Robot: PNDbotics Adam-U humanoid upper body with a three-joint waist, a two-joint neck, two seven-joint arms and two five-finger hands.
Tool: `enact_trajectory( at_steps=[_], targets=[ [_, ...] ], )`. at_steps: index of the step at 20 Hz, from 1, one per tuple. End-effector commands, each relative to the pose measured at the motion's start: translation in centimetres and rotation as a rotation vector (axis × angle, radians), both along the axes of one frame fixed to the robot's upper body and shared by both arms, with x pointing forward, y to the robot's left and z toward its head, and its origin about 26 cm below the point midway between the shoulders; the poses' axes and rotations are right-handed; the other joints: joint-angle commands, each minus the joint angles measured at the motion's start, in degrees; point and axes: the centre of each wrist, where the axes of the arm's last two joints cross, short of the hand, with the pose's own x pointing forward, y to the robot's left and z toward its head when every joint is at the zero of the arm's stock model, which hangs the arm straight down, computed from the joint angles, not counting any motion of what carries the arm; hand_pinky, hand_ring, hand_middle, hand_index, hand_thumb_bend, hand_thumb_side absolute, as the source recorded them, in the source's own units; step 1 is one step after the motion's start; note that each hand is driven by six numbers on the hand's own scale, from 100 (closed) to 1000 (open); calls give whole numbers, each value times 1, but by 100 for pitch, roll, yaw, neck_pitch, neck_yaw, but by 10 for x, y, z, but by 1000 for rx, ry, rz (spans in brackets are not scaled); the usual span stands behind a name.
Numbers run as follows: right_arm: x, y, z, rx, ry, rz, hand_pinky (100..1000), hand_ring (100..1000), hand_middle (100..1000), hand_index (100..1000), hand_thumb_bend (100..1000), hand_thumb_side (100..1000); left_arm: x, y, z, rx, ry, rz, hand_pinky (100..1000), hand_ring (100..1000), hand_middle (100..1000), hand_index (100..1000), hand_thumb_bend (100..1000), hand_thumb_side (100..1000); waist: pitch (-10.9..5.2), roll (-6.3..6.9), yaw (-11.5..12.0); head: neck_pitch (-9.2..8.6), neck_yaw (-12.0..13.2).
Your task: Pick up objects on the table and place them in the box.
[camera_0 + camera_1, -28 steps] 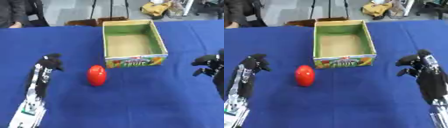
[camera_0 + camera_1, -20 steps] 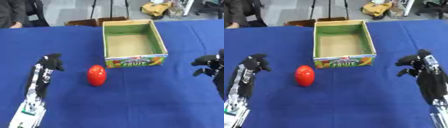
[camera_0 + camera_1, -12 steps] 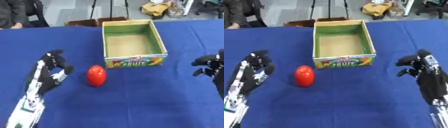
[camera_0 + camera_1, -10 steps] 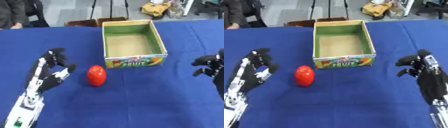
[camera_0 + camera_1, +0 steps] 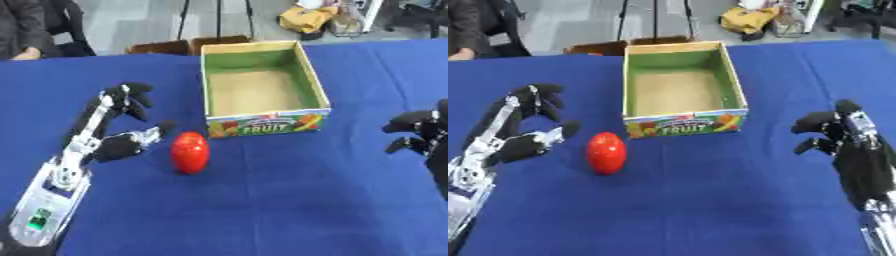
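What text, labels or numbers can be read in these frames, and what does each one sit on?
"FRUIT": white capitals on the printed front panel of the open cardboard box with green inner walls.
Smaller print and fruit pictures around that word: too blurred to read.
Small green patch on the robot's left forearm: shows no readable characters.
Red egg-shaped object: no marking visible.
Blue tablecloth: no text.
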Motion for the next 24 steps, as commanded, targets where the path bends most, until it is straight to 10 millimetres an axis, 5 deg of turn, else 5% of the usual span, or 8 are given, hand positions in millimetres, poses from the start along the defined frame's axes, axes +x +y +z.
enact_trajectory(
  at_steps=[1, 24],
  targets=[
    [-1, -2, 8, -18, -27, 3, 456, 654, 589, 600, 100, 974, 2, -4, 11, 104, 4, -15, 634, 529, 585, 806, 696, 453, -103, -8, -11, -33, 13],
    [-1, -1, 7, -17, -20, 5, 456, 654, 589, 600, 100, 977, 31, -30, -4, 531, 132, -2, 603, 552, 591, 796, 727, 476, -129, 42, -70, -26, 51]
  ],
)
